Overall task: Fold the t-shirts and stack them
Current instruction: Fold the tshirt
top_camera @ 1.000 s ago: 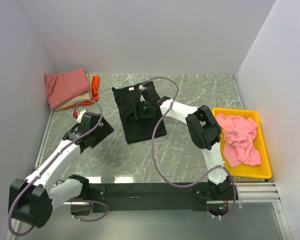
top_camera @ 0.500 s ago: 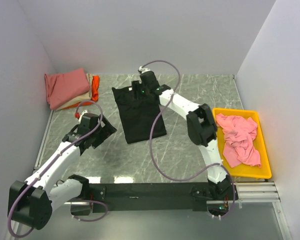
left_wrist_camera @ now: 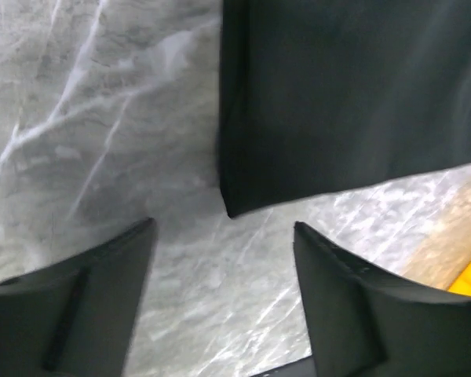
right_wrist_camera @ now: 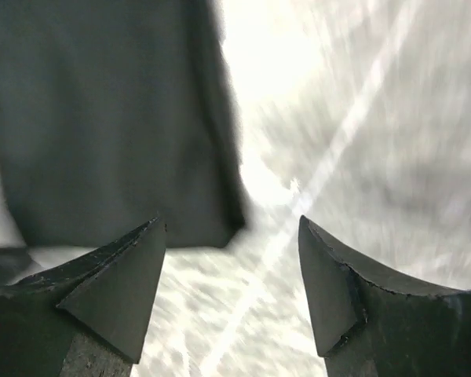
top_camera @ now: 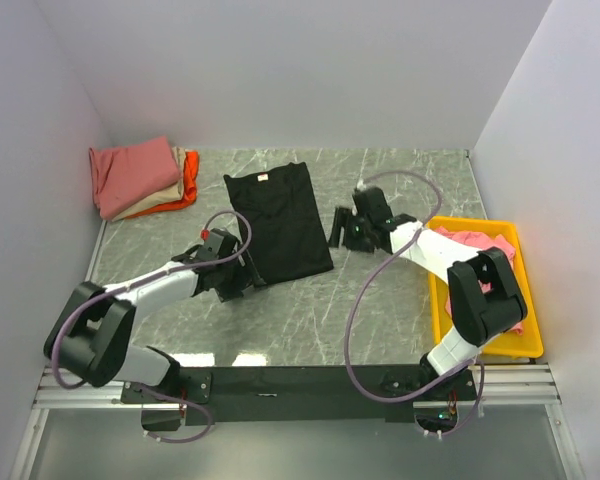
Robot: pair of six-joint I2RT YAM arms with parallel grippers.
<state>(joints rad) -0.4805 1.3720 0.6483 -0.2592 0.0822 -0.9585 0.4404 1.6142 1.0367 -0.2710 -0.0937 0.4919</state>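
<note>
A large black t-shirt [top_camera: 280, 225] lies flat as a long folded rectangle mid-table, with its white neck tag [top_camera: 263, 178] at the far end. My left gripper [top_camera: 244, 282] is open and empty, low at the shirt's near-left corner. In the left wrist view that gripper [left_wrist_camera: 224, 275] has the corner of the shirt [left_wrist_camera: 330, 102] just ahead of it. My right gripper [top_camera: 338, 228] is open and empty beside the shirt's right edge. In the right wrist view that gripper [right_wrist_camera: 231, 267] faces the shirt's corner [right_wrist_camera: 110, 118]. A pink t-shirt [top_camera: 478, 275] lies crumpled in the bin.
A stack of folded shirts sits at the back left: dusty-red [top_camera: 132, 172] on top, beige [top_camera: 155, 206] and orange [top_camera: 189, 180] beneath. The yellow bin [top_camera: 528, 300] stands at the right edge. Grey walls close in the left, back and right sides.
My right gripper left the black shirt's collar end and swung right and nearer, off the cloth. My left gripper moved right, to the shirt's near-left corner.
</note>
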